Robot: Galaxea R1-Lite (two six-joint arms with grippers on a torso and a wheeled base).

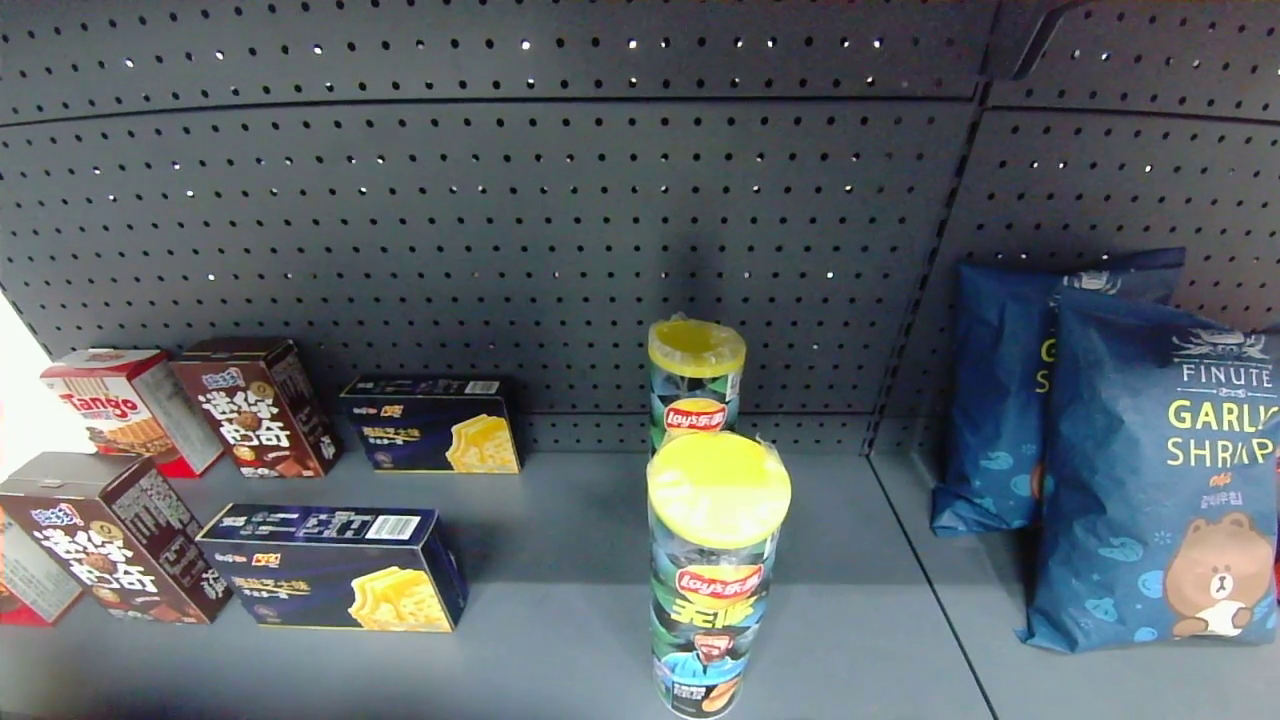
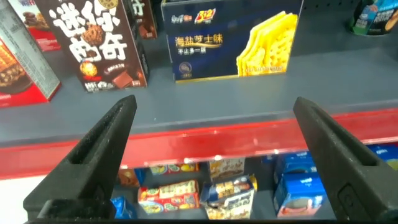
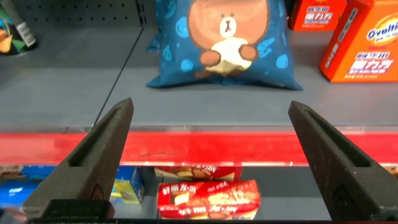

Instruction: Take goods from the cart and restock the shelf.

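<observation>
- A grey shelf (image 1: 560, 560) backed by dark pegboard (image 1: 500, 200) fills the head view.
- Two yellow-lidded chip cans stand upright mid-shelf, the front can (image 1: 715, 590) just ahead of the rear can (image 1: 696, 375).
- To their left lie two dark blue cracker boxes (image 1: 335, 568), then two brown chocolate cookie boxes (image 1: 105, 540) and two red wafer boxes (image 1: 130, 410).
- To the right, past a divider line, two blue shrimp snack bags (image 1: 1160, 480) lean one behind the other.
- The left gripper (image 2: 214, 101), fingers spread wide and holding nothing, hangs before the shelf's red edge strip (image 2: 211, 137), facing the front cracker box.
- The right gripper (image 3: 211, 104), likewise spread and empty, faces the front bag, well apart from it.
- The right wrist view adds two orange boxes (image 3: 367, 43) beside the bag.
- Both wrist views show packaged goods (image 3: 208, 196) on a lower level.
</observation>
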